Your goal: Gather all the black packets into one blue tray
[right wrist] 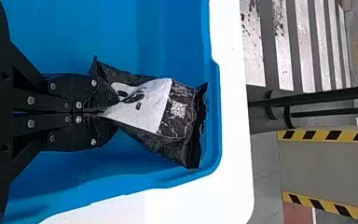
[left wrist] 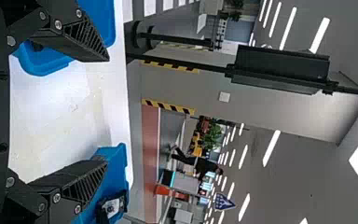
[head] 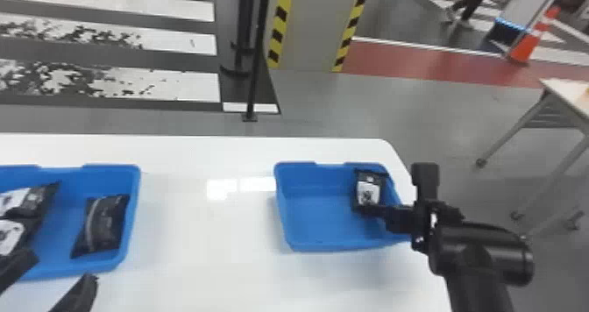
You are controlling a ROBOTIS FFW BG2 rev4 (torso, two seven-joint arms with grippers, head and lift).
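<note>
Ideally, the black pouch-shaped packet with white label, clamped in the right claw, should be lifted straight clear of the blue plastic tray before being carried left.

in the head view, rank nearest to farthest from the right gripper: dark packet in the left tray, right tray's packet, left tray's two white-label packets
1. packet in the right tray, held by the right gripper
2. dark packet, left tray's right side
3. white-label packets, left tray's left side; between those two, too close to call
</note>
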